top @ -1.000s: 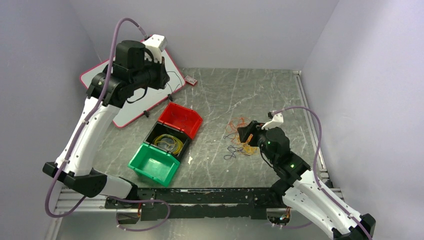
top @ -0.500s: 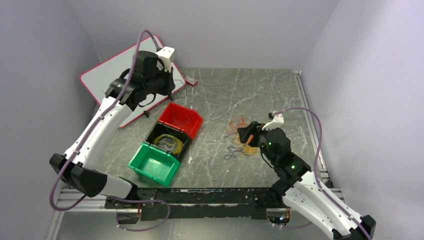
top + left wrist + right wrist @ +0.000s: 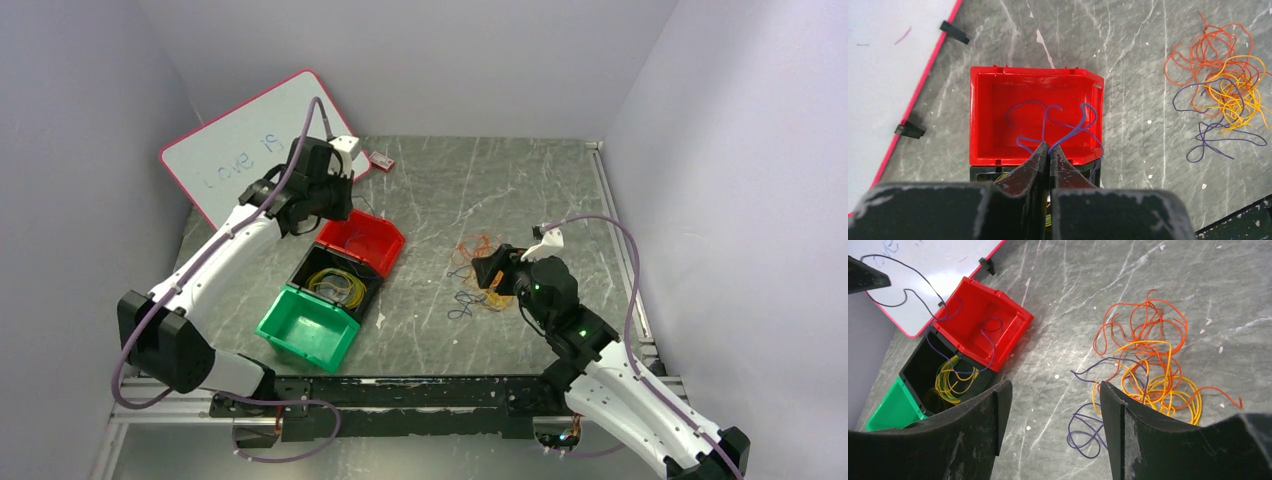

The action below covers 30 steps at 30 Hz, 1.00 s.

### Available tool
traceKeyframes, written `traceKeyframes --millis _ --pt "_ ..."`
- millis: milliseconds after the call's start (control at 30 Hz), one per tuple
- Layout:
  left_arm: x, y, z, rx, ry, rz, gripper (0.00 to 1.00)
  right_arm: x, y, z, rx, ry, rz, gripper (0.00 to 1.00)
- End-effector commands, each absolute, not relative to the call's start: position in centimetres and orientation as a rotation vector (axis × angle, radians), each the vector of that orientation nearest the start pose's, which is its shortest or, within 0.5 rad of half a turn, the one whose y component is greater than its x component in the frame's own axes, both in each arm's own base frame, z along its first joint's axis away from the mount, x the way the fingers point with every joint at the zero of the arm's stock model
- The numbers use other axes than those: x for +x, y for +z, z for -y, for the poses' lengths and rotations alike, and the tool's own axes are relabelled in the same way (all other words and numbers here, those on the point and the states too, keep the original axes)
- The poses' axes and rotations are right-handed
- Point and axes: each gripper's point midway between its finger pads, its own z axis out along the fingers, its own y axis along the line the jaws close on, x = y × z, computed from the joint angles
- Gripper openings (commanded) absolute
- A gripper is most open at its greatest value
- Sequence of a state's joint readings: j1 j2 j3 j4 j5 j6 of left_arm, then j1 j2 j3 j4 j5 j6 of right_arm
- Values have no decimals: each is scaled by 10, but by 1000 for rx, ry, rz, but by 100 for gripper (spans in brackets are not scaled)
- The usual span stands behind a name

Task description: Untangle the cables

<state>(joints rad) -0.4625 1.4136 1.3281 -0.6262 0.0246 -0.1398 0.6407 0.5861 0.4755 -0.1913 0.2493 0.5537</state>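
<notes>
Smooth-coated cables (image 3: 1228,95) lie on a marble-veined table (image 3: 1138,60) near a glossy plastic bin (image 3: 993,90).

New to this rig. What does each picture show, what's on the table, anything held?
Two robot arms, left arm and right arm, stand at the near edge of a table. One picture looks down from above and behind; the other two come from cameras on each wrist. On the table: a red bin, black bin with yellow cables, green bin, a whiteboard at the back left, and a tangle of cables, orange, yellow and purple. The left gripper is shut on a purple cable over the red bin. The right gripper is open at the tangle, holding nothing.
</notes>
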Motion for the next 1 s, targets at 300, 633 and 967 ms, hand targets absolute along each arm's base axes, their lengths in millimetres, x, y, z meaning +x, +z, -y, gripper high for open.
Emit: traceKeyframes --millis 300,633,967 --pt "367 160 192 362 -374 -2383 7 235 182 -148 82 593 -1901 68" --pt "364 150 177 305 -331 -2411 40 234 183 -149 68 593 -1894 68" --pt "360 185 165 275 -377 -2328 53 228 204 -177 -173 695 -1822 69"
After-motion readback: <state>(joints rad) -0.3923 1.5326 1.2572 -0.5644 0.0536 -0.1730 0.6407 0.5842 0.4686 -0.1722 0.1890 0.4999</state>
